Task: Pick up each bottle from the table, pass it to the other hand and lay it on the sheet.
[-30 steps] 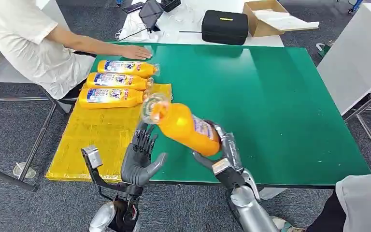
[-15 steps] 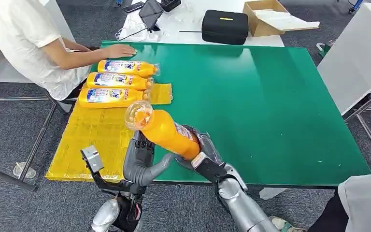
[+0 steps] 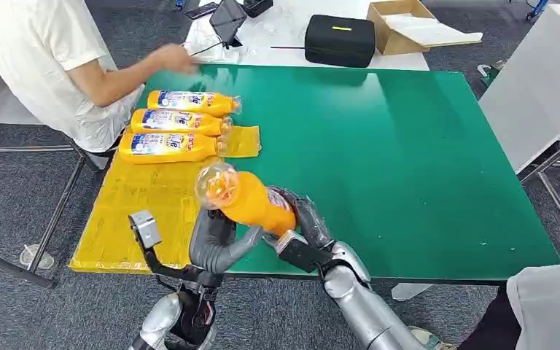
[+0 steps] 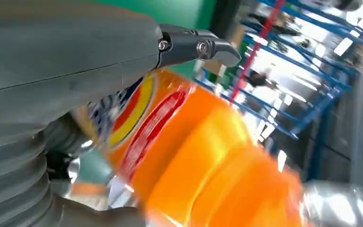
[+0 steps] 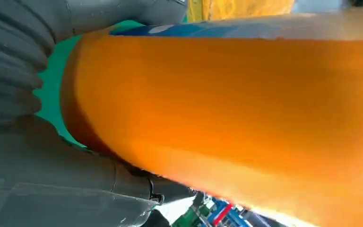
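The orange bottle (image 3: 244,195) hung tilted above the near edge of the green bench (image 3: 408,160), its clear cap end pointing left and up. The right robot hand (image 3: 295,219) gripped the labelled base end with fingers wrapped around it; the left robot hand (image 3: 215,237) cupped the smooth, rounded body from beneath, thumb touching it, though whether it truly gripped could not be told. Three matching bottles (image 3: 179,124) lay side by side on the far end of the crinkled yellow sheet (image 3: 146,204).
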Tool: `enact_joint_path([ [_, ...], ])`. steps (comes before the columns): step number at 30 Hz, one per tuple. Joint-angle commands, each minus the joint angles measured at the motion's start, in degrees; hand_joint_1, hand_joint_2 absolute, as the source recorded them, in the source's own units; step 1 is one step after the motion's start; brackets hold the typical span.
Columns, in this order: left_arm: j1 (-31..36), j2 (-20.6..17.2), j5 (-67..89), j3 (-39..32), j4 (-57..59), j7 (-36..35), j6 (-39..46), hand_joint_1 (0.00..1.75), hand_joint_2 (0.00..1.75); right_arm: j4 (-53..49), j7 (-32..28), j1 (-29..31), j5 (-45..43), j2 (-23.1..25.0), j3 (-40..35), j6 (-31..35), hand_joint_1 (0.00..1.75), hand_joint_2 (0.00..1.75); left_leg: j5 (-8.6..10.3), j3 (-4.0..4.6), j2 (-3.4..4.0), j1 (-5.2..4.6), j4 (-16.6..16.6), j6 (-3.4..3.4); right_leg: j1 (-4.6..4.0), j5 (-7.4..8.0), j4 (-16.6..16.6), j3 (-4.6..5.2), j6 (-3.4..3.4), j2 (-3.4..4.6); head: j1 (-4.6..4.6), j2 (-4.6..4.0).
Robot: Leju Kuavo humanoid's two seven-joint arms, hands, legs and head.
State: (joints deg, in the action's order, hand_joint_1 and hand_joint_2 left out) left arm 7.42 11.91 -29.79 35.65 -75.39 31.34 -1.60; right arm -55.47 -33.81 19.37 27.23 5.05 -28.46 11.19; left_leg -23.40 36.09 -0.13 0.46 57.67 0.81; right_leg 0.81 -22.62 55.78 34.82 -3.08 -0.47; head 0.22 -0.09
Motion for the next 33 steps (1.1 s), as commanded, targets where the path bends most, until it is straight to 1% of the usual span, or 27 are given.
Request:
enact_joint_path([
  [1,4.2,0.6,2.6,0.0,3.6,-0.7,5.6,0.00,1.75,2.2,1.8,3.5,1.6,-0.1,-5.1,1.4,1.75,1.75,-0.11,-0.20,0.09,0.04,0.1,-0.02,-0.05,-0.06,0.0,-0.18,0.12,0.11,0.00,0.00],
  [2,4.6,0.9,3.9,0.2,3.7,0.0,7.3,0.00,1.75,2.0,2.3,3.7,2.6,0.0,-5.7,2.3,1.75,1.75,-0.16,-0.30,0.08,0.04,0.1,-0.03,-0.06,-0.12,0.1,-0.27,0.16,0.10,0.00,0.00],
  [3,5.1,1.1,6.2,0.5,3.9,0.7,10.0,0.00,1.75,1.6,2.6,3.7,2.1,0.2,-5.8,2.1,1.75,1.75,-0.06,-0.09,0.06,0.02,0.0,-0.01,-0.03,-0.03,0.0,-0.09,0.09,0.06,0.02,0.00],
  [7,5.3,1.3,6.6,0.7,4.1,1.1,10.5,0.00,1.75,1.4,2.7,3.7,1.9,0.3,-5.9,2.0,1.75,1.75,-0.04,-0.08,0.01,0.02,0.0,-0.02,-0.03,-0.03,0.0,-0.08,0.08,0.01,0.00,0.00],
  [9,5.3,1.7,9.9,1.0,4.4,3.4,14.0,0.00,1.75,1.5,3.0,3.6,1.3,0.5,-6.0,2.0,1.75,1.75,-0.15,-0.28,0.08,0.05,0.1,-0.03,-0.07,-0.11,0.1,-0.26,0.16,0.10,0.00,0.00],
  [10,5.6,1.7,9.7,1.3,4.5,3.2,13.8,0.00,1.75,1.4,2.8,3.6,0.6,0.7,-6.0,1.7,1.75,1.75,-0.02,-0.06,0.00,0.00,0.0,-0.01,-0.01,-0.02,0.0,-0.06,0.06,0.00,0.00,0.00],
  [11,5.6,1.7,9.7,1.3,4.5,3.2,13.8,0.00,1.75,1.4,2.8,3.6,0.6,0.7,-6.0,1.7,1.75,1.75,-0.08,-0.16,0.01,0.02,0.0,-0.02,-0.03,-0.07,0.0,-0.16,0.11,0.01,0.00,0.00],
  [14,5.6,1.7,9.7,1.3,4.5,3.2,13.8,0.00,1.75,1.4,2.8,3.6,0.6,0.7,-6.0,1.7,1.75,1.75,-0.01,-0.05,0.00,-0.01,0.0,-0.01,0.00,-0.01,0.0,-0.04,0.06,-0.01,0.00,0.00],
  [20,5.6,1.7,9.7,1.3,4.5,3.2,13.8,0.00,1.75,1.4,2.8,3.6,0.6,0.7,-6.0,1.7,1.75,1.75,-0.07,-0.17,0.03,0.03,0.0,-0.02,-0.04,-0.06,0.0,-0.16,0.11,0.04,0.02,0.00],
  [21,5.6,1.6,9.6,1.5,4.6,3.2,13.7,0.00,1.75,1.4,2.7,3.5,0.3,0.7,-6.1,1.6,1.75,1.75,-0.01,-0.07,-0.01,0.00,0.0,-0.01,0.00,-0.02,0.0,-0.06,0.07,-0.01,0.02,0.00],
  [22,4.9,1.3,9.7,1.3,3.0,5.1,14.3,1.75,1.75,0.5,1.9,2.5,-2.6,1.0,-5.9,-0.7,1.75,1.75,-0.04,-0.12,0.03,0.01,0.0,-0.02,-0.02,-0.03,0.0,-0.10,0.09,0.03,0.00,0.00],
  [25,3.4,0.4,9.7,1.5,0.1,5.2,14.0,1.75,1.75,-0.3,1.7,1.0,-3.9,0.8,-5.5,-1.7,1.75,1.75,-0.05,-0.13,0.01,0.02,0.0,-0.02,-0.03,-0.05,0.0,-0.12,0.09,0.02,0.00,0.00],
  [29,3.4,0.4,9.7,1.5,0.1,5.2,14.0,1.75,1.75,-0.3,1.7,1.0,-3.9,0.8,-5.5,-1.7,1.75,1.75,-0.03,-0.09,0.02,0.01,0.0,-0.01,-0.02,-0.02,0.0,-0.07,0.07,0.02,0.00,0.00],
  [30,3.4,0.4,9.7,1.5,0.1,5.2,14.0,1.75,1.75,-0.3,1.7,1.0,-3.9,0.8,-5.5,-1.7,1.75,1.75,-0.08,-0.19,0.05,0.01,0.0,-0.02,-0.02,-0.07,0.0,-0.16,0.11,0.06,0.00,0.00],
  [32,3.4,0.4,9.7,1.5,0.1,5.2,14.0,1.75,1.75,-0.3,1.7,1.1,-3.9,0.8,-5.5,-1.7,1.75,1.75,-0.01,-0.05,0.01,0.00,0.0,-0.02,-0.01,-0.01,0.0,-0.03,0.06,0.01,0.00,0.00],
  [33,3.4,0.4,9.7,1.5,0.1,5.2,14.0,1.75,1.75,-0.3,1.7,1.1,-3.9,0.8,-5.5,-1.7,1.75,1.75,-0.07,-0.16,0.03,0.03,0.0,-0.03,-0.03,-0.06,0.0,-0.15,0.11,0.04,0.00,0.00],
])
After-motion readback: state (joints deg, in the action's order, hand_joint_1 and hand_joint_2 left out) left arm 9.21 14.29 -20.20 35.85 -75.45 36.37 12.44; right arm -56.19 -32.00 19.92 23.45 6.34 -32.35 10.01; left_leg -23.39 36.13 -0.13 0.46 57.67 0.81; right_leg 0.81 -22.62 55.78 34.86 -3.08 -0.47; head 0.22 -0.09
